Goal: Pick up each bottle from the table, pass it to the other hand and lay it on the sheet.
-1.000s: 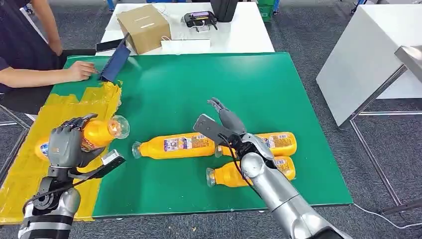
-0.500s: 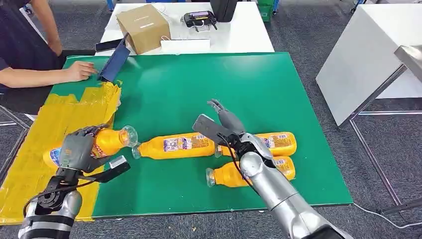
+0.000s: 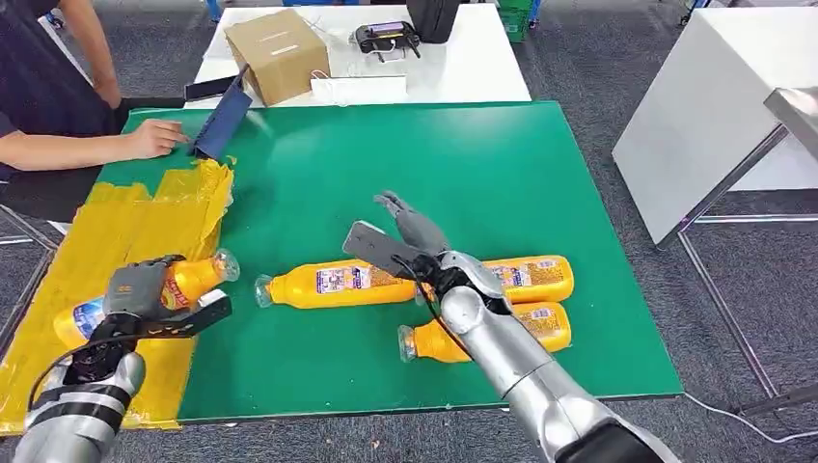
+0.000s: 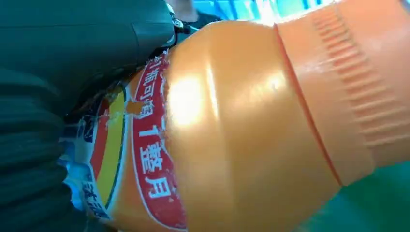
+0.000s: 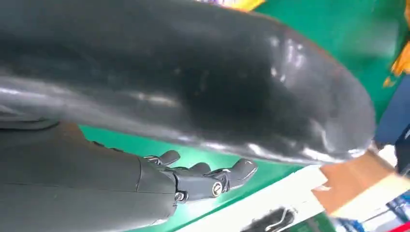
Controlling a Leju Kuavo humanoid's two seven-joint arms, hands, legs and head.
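1. Lower now, my left hand (image 3: 135, 289) brings its orange juice bottle (image 3: 178, 282) down over the yellow sheet (image 3: 116, 231), fingers clenched around it.
2. Release comes next, I judge.
3. My right hand (image 3: 410, 243) hangs released, fingers apart, above three bottles (image 3: 333, 285) on the green mat (image 3: 482, 174).

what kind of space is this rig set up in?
Probably an office-like lab or test room: grey carpet floor, a green board-topped table with a taped yellow sheet, white tables nearby, one bearing a brown cardboard box.

Silver arms, black cables, dark grey left hand (image 3: 135, 289), right hand (image 3: 410, 241)
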